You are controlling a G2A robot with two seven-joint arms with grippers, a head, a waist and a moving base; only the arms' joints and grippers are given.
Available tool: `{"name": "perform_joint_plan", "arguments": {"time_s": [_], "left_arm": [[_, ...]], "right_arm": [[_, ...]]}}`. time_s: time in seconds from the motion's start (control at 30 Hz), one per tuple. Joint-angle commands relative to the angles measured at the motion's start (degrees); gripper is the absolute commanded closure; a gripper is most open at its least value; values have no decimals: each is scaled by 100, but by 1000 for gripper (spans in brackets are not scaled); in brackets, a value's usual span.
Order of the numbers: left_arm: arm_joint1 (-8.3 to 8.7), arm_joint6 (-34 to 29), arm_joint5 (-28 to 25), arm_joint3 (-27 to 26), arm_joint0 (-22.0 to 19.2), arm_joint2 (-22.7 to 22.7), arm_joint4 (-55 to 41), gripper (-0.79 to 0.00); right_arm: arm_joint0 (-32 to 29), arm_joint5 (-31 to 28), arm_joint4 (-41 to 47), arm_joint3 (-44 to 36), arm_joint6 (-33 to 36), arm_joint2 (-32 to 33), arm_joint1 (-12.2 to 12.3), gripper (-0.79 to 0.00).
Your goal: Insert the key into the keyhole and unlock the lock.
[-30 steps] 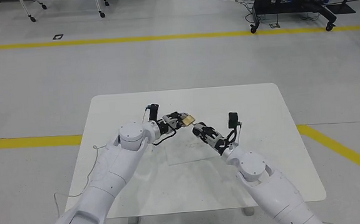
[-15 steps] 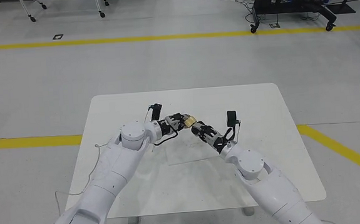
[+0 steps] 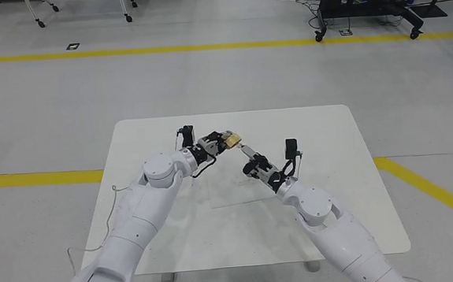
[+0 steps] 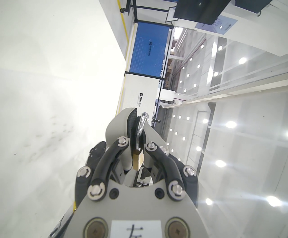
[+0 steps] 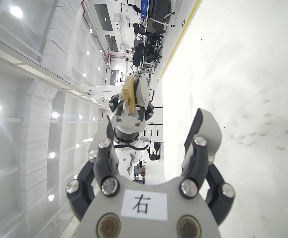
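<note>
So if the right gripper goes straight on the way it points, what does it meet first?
Most likely the key poking from the brass padlock held in the left gripper. It sits slightly off the open right gripper's centre line, and depth is unclear.

So the 2 arms meet over the far middle of the white table (image 3: 328,126). The left gripper (image 3: 223,139) is holding a brass lock (image 3: 232,140) up off it. The right gripper (image 3: 247,152) sits just beside the lock, on its near-right side.
</note>
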Motion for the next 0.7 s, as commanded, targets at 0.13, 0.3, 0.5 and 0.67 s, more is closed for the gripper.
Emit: {"name": "perform_joint_plan", "arguments": {"time_s": [0.13,0.3,0.5,0.67], "left_arm": [[25,16,-256,-196,152,-81,95,0],[33,-39,-317,-291,220,-121,107,0],[39,-59,-337,-363,264,-137,193,0],[40,-33,-348,-435,302,-124,309,0]], "right_arm": [[-134,-383,631,-82,428,136,-1,-671],[-101,-474,1703,181,1430,310,-4,-336],[133,-348,2049,473,1758,336,-33,-305],[235,-343,2193,593,1795,364,-56,-296]]}}
